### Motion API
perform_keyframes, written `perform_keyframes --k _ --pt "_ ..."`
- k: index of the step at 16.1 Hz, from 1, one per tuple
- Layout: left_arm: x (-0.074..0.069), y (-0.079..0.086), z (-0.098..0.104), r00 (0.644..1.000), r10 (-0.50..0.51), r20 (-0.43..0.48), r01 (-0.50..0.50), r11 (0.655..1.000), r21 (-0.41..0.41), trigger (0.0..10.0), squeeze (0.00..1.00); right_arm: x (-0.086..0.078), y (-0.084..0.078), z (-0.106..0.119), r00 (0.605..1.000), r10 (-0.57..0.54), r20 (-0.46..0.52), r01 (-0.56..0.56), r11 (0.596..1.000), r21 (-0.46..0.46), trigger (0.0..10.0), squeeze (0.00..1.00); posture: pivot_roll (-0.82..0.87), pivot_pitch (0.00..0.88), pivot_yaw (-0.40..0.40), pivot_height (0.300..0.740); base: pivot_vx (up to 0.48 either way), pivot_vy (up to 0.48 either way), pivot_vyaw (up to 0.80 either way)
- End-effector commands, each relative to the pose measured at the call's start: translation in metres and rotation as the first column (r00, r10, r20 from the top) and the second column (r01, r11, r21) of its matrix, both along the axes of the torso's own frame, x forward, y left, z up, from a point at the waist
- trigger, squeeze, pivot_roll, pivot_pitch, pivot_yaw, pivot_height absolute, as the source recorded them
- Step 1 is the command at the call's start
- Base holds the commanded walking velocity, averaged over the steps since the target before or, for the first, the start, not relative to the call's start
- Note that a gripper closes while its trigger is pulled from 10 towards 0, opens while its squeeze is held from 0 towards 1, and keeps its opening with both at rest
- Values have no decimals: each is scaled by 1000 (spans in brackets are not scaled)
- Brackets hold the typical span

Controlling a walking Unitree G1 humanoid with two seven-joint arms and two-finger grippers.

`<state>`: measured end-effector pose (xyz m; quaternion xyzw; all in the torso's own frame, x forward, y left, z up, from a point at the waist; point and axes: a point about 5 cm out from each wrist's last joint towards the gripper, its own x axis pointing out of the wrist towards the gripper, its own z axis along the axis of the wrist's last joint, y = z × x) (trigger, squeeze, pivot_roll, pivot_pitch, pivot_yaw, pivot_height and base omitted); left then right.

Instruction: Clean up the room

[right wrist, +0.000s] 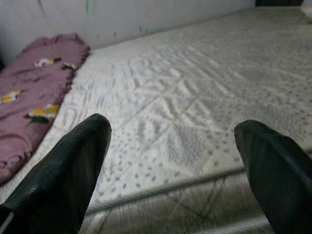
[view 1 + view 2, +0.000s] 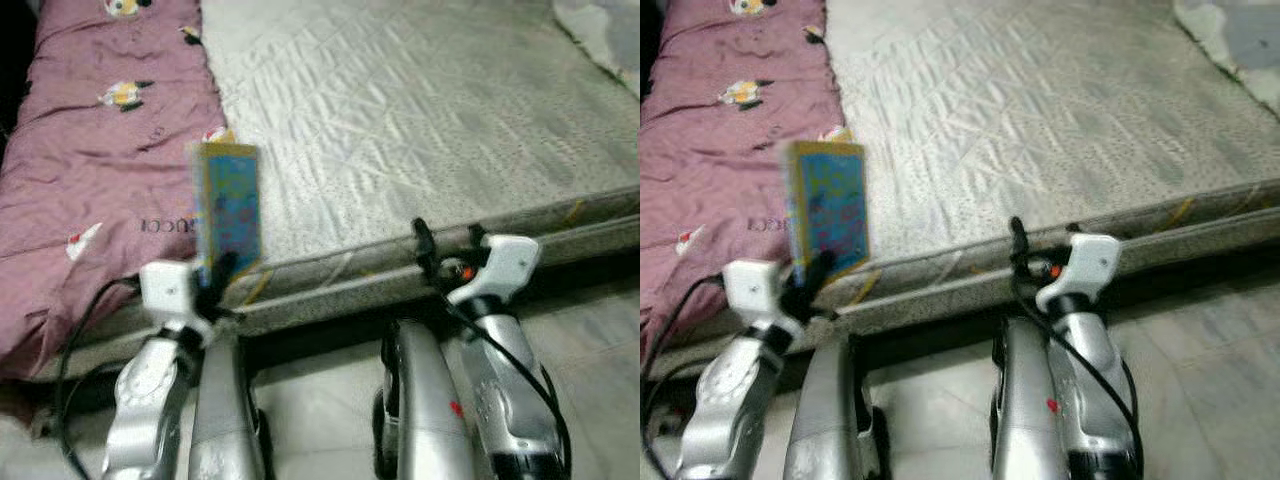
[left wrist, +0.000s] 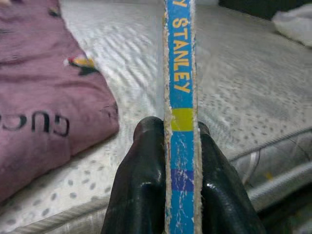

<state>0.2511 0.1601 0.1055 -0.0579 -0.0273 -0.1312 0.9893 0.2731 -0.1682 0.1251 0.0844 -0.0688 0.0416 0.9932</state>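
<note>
While left gripper (image 3: pixel 181 146) pinches upright blue book (image 2: pixel 229 208) lower left, over mattress (image 2: pixel 420 110) edge | right gripper (image 1: pixel 173 146) spread, lower right

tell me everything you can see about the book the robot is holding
The book is thin, with a blue cover busy with small coloured marks and a yellow edge. Its blue spine reads "STANLEY" in yellow letters, with yellow and purple bands lower down; the edges look worn and frayed. It stands upright, clamped at its lower end by the left gripper, one black finger on each cover. It is held above the near edge of the mattress, beside the pink blanket.
</note>
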Motion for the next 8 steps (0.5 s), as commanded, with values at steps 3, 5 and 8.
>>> perform_keyframes --k 3,5,8 --pt "3 3 7 999 46 16 -47 998 44 5098 0 7 4 7 1000 11 27 -12 1000 15 10000 0 -27 70 75 579 0 0 0" --pt "3 1 4 998 61 -7 -61 997 56 10000 0 9 4 9 999 16 34 -16 1000 13 10000 0 -28 65 73 609 0 0 0" --pt "3 -1 1 997 68 -22 -67 996 64 10000 0 9 2 9 999 13 34 -13 1000 14 10000 0 -35 61 75 639 0 0 0"
